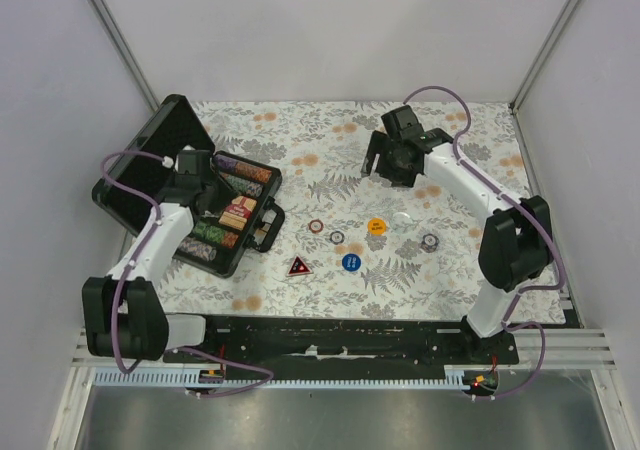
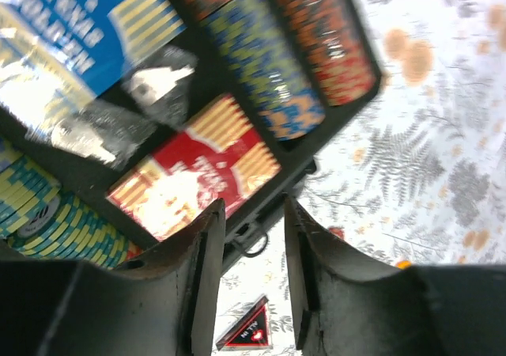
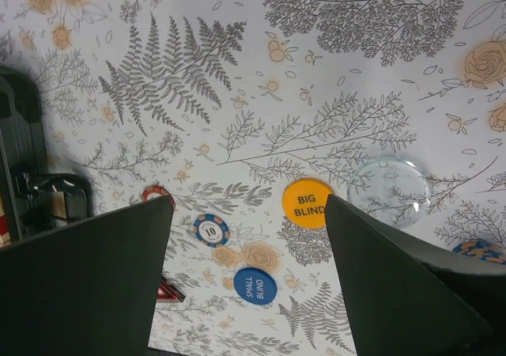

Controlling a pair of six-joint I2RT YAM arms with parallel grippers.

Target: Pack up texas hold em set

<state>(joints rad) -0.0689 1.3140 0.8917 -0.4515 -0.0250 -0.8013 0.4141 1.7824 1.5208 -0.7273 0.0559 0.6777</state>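
Black case (image 1: 140,175) half hidden under left arm (image 1: 150,245), card box (image 2: 194,178) blurred

The tabletop (image 1: 330,135) is covered edge to edge by a white cloth printed with grey ferns and orange roses. Plain white walls (image 1: 330,30) rise along its far, left and right edges, and thin metal posts (image 1: 113,32) slant up from the two far corners. A small clear round disc (image 3: 389,191) lies flat on the cloth right of the middle, while a slotted white rail (image 1: 340,379) and a dull grey sheet (image 1: 340,420) run along beyond the near edge.
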